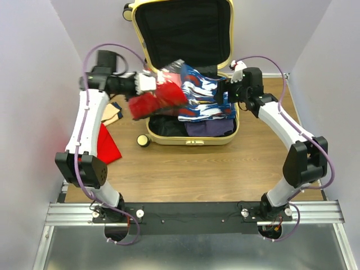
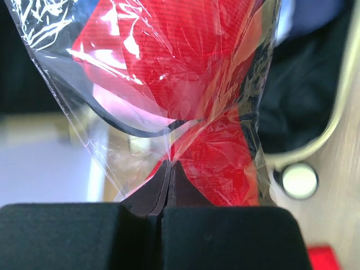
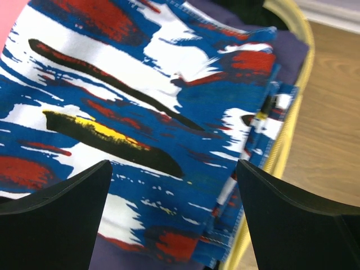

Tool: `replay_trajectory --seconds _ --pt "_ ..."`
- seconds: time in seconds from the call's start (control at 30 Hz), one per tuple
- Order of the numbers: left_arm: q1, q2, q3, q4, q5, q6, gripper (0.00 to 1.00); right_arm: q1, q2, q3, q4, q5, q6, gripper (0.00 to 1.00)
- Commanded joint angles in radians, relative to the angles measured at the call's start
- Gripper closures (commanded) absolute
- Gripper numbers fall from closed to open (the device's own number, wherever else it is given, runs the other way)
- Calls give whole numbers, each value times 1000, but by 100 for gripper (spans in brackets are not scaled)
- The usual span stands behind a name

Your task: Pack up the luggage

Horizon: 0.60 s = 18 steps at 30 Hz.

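Two grips differ: left fingers clamp a bagged red garment (slippery film), right fingers stand wide over patterned cloth; the luggage, open beneath both, seems stiff-shelled, best held by its rim.

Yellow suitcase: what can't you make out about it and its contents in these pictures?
- Top view: most of the floor of the pale-yellow hard-shell suitcase, covered by the blue, white and red patterned cloth, other cloths and the red bagged garment.
- Left wrist view: what the red cloth in a clear plastic bag is; it fills the upper middle of the frame, pinched by the left claw.
- Right wrist view: most of the suitcase, cut off by the edges.
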Motion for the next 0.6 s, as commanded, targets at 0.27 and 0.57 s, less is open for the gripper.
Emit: replay_trajectory --seconds 0.27,0.57 --pt "-370 235 34 -60 -55 319 100 -73 -186 -57 -85 -165 -151 0" --pt "-376 291 -4 -54 -188 182 100 -27 -124 41 -197 -372 -236 10"
